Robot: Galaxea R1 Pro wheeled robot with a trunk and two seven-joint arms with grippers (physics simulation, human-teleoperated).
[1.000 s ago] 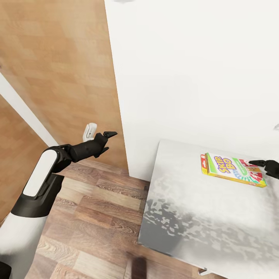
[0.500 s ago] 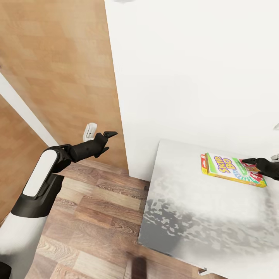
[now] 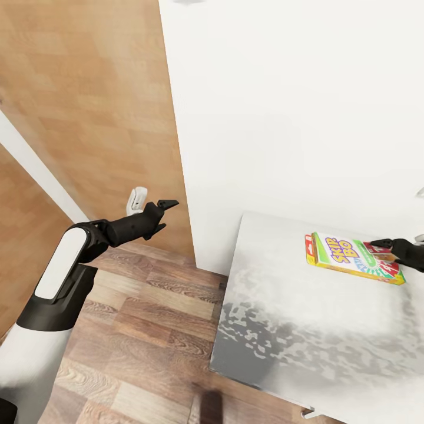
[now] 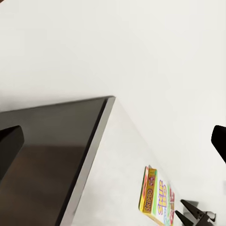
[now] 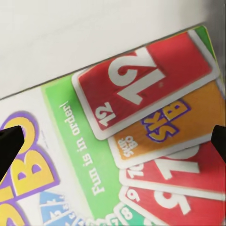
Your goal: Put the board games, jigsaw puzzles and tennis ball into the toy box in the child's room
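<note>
One flat rectangular green, white and red "SKIP-BO" board game box (image 3: 353, 258) is seen lying flat on the pale grey mottled surface (image 3: 294, 330), near the white wall (image 3: 294, 106). A yellow side edge is noted, with red and orange cards printed at one end. The right gripper (image 3: 384, 249) is positioned directly over that end, fingers spread; contact cannot be judged. The left gripper (image 3: 165, 213) is held over the wood-plank floor (image 3: 135, 330), jaws apart and empty. A wood-panelled wall (image 3: 88, 106) is visible at left.
</note>
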